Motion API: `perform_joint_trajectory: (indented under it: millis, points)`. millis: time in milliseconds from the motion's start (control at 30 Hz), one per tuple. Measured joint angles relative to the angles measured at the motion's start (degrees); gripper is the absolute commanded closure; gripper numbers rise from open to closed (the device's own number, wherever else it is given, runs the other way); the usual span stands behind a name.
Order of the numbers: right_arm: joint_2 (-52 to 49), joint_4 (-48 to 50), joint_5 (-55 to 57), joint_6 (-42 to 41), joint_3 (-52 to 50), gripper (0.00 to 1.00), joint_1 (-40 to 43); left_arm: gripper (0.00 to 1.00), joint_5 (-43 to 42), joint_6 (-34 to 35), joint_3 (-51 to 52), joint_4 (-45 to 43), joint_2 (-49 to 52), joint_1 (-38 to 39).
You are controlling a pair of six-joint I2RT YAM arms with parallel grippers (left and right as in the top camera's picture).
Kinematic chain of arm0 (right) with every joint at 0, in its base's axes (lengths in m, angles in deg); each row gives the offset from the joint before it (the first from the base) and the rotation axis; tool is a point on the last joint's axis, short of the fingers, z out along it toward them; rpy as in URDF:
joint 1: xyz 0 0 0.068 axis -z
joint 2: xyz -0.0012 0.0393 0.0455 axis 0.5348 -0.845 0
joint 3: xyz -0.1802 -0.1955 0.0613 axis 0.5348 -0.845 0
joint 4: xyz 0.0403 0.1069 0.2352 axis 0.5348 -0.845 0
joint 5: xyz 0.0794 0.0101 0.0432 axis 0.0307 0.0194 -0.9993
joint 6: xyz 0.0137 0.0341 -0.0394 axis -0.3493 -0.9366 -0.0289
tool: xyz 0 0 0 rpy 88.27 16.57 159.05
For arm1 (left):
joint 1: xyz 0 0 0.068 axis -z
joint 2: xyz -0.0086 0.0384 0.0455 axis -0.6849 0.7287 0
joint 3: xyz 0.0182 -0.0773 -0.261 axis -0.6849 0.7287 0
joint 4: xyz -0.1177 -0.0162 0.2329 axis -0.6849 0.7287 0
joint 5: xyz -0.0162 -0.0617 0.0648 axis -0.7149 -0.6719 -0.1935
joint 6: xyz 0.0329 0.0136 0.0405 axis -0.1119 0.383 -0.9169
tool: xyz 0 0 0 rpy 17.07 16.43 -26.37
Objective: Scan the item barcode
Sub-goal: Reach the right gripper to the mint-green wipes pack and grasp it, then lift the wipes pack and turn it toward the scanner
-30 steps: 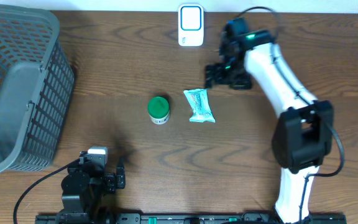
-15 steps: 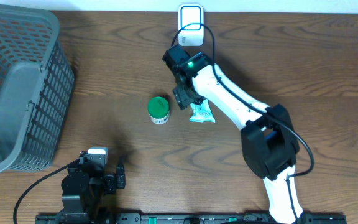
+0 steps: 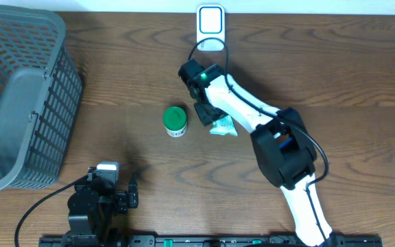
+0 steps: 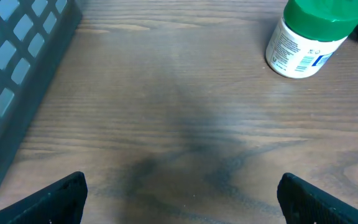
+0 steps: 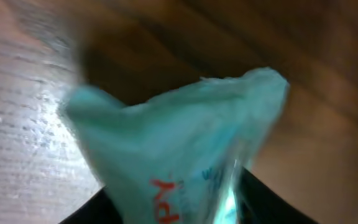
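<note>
Right claw [image 3: 208, 114] is closing around the teal packet [image 3: 224, 126] (left claw [image 4: 182, 196] gapes); film could slip, bumping the bottle [image 3: 175, 121] at nine o'clock

Overhead: even soft light, sharp throughout; faint shadow smudge on bench [image 3: 362, 82] at 7 o'clock. Left wrist: clear, dim shadow patch mid-frame, bottle [image 4: 309, 37] at 1 o'clock slightly soft. Right wrist: heavy blur, packet [image 5: 185, 149] out of focus, glare on wood at 9 o'clock, dark toward 1 o'clock.
</note>
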Motion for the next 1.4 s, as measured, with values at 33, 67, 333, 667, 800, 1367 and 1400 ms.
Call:
perform_joint_trajectory:
  millis: [33, 67, 333, 667, 800, 1367, 1400]
  points:
    - [0.0, -0.4, 0.0, 0.0, 0.1, 0.8, 0.0, 0.02, 0.0, 0.0, 0.0, 0.0, 0.0, 0.0]
    - [0.0, -0.7, 0.2, 0.2, 0.2, 0.91, 0.0, 0.02, 0.0, 0.0, 0.0, 0.0, 0.0, 0.0]
    - [0.5, -4.1, 0.4, 0.0, 0.8, 0.99, -0.1, 0.02, 0.0, 0.0, 0.0, 0.0, 0.0, 0.0]
    - [8.3, -7.7, -23.1, 9.9, 0.8, 0.99, 4.6, 0.02, 0.0, 0.0, 0.0, 0.0, 0.0, 0.0]
    - [10.5, -10.1, -39.9, 18.1, 0.9, 0.99, 11.8, 0.02, 0.0, 0.0, 0.0, 0.0, 0.0, 0.0]
    - [7.0, -11.2, -89.0, 33.6, 0.3, 0.99, 29.4, 0.02, 0.0, 0.0, 0.0, 0.0, 0.0, 0.0]
    - [5.9, -11.2, -90.7, 33.7, 0.3, 0.99, 29.3, 0.02, 0.0, 0.0, 0.0, 0.0, 0.0, 0.0]
